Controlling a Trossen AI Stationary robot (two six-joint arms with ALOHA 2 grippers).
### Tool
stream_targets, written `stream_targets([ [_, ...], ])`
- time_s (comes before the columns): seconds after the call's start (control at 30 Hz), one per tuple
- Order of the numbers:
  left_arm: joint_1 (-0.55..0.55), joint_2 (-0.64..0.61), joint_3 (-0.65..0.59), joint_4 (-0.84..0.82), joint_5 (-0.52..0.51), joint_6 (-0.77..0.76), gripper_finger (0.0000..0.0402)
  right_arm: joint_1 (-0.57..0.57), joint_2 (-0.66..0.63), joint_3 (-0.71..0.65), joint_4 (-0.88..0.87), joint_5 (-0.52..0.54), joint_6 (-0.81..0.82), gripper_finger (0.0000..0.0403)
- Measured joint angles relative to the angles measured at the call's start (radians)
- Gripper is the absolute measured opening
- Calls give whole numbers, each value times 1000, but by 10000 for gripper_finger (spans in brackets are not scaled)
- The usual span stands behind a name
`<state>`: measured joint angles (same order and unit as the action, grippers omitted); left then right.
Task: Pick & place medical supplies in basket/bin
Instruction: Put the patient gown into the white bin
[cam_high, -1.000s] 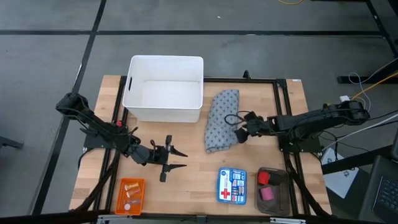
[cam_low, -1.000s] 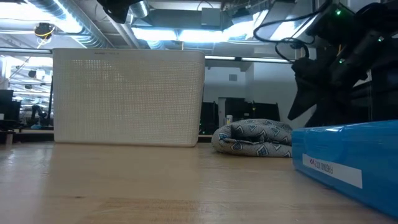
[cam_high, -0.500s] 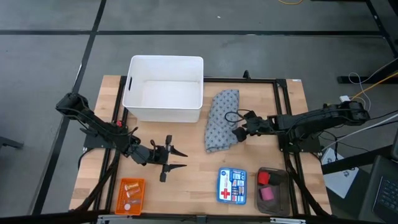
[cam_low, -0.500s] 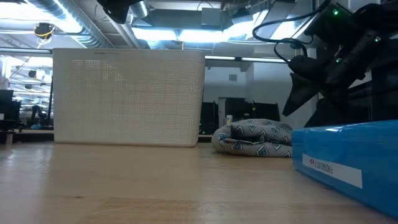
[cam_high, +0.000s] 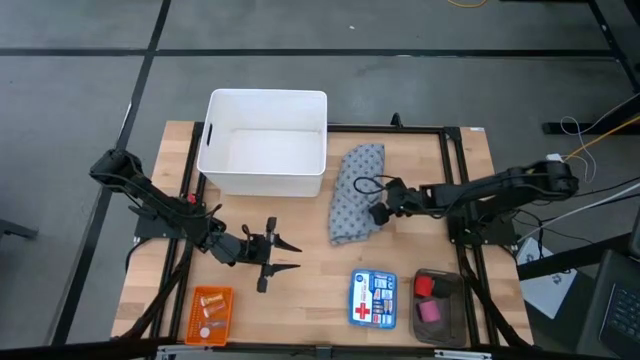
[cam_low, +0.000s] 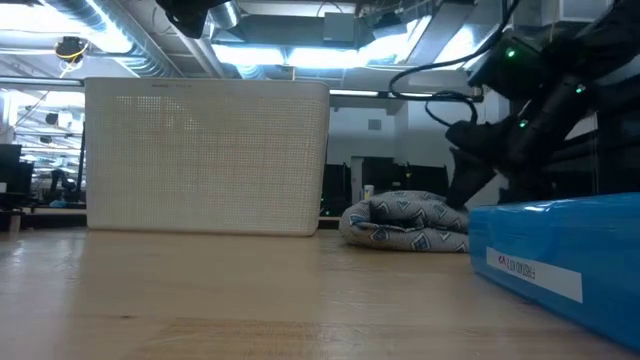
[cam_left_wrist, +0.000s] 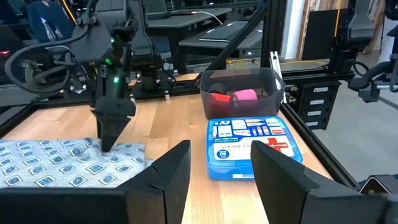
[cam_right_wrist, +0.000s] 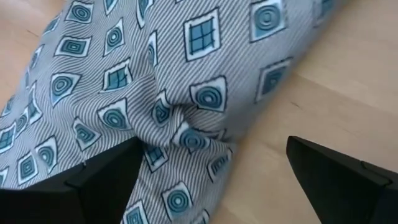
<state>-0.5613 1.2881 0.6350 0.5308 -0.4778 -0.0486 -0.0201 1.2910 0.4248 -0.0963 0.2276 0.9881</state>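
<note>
Now the right hand (cam_high: 378, 213), fingers spread apart, sits at the edge of the grey-blue patterned cloth (cam_high: 354, 192) lying on the counter (cam_high: 310, 270) beside the white bin (cam_high: 264, 143), while the left hand (cam_high: 284, 256) rests open

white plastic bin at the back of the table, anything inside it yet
In the high view the white plastic bin shows only its bare white floor; no supplies are in it. The grey-blue patterned cloth lies beside it on the table. In the low view its wall hides the inside.
</note>
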Motion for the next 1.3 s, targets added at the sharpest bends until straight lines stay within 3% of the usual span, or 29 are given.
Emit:
stream_targets([
  [0.37, 0, 0, 0, -5, 0, -22, 164, -64, 193, 3, 319, -78, -36, 398],
  [0.6, 0, 0, 0, -6, 0, -27, 166, -71, 223, 1, 414, -69, -1, 398],
  [0.9, 0, 0, 0, -8, 0, -34, 164, -76, 230, 0, 426, -13, 96, 398],
  [1.3, 0, 0, 0, -8, 0, -35, 163, -78, 233, -2, 472, 57, 108, 398],
])
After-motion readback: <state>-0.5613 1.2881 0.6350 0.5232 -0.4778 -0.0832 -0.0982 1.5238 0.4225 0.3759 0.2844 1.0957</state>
